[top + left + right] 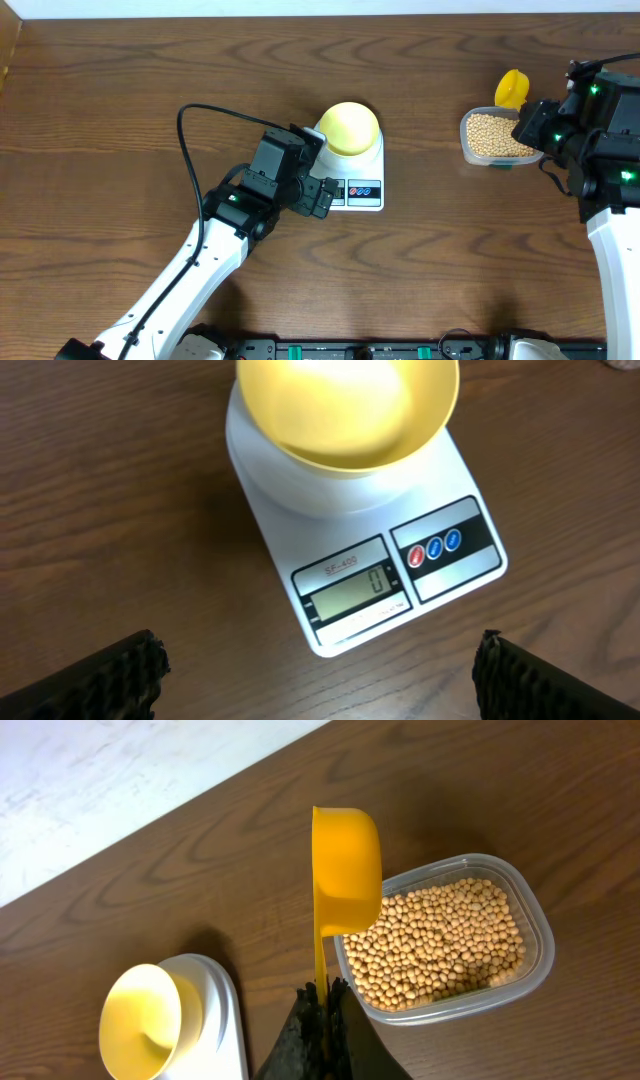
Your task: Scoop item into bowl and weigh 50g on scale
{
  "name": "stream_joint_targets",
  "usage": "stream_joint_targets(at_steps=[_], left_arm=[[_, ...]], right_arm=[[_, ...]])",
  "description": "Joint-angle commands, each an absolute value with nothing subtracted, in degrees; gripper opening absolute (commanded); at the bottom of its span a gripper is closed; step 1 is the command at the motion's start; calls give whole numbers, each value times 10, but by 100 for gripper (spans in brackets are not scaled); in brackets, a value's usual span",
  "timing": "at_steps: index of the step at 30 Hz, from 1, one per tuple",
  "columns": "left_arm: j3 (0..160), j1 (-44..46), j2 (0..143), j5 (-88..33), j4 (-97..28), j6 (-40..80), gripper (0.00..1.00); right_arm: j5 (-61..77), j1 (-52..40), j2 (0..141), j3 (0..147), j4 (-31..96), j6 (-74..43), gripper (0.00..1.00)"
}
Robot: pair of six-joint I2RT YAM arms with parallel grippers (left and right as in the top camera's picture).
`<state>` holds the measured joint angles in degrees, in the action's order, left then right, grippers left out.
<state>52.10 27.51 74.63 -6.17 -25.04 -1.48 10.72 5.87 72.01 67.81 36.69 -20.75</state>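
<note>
Overhead showed the bowl [348,127] sitting empty on the scale [362,190], apparently ready for weighing; the left tool [318,197] hung wide open, holding nothing, beside the scale's display, while the right tool [322,1005], well right of the scale, clamped the scoop [345,870] by its handle at the tub [535,935] of beans [440,945]

Bright even light, soft glare inside bowl [345,405]

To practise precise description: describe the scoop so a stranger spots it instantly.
At the right of the wooden table sits a clear tub of beans. Over its edge, the right gripper holds the scoop. It is deeper yellow than the bowl and has a long handle.
</note>
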Motion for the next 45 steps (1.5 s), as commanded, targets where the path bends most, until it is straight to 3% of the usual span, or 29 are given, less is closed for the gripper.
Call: stream_joint_targets(at_steps=[1, 9, 14, 22, 28, 45], left_arm=[[518, 276, 749, -73, -248, -19, 100], [518, 233, 750, -116, -255, -69, 100], [518, 157, 750, -250, -274, -133, 100], [518, 179, 750, -244, -304, -160, 100], [518, 201, 750, -175, -277, -119, 100], [518, 199, 754, -208, -262, -124, 100]], right_arm=[[111, 59, 723, 685, 369, -203, 1], [111, 59, 723, 685, 370, -203, 1], [111, 59, 723, 685, 382, -203, 1], [111, 59, 723, 685, 383, -203, 1], [111, 59, 723, 685, 382, -203, 1], [111, 59, 723, 685, 386, -203, 1]])
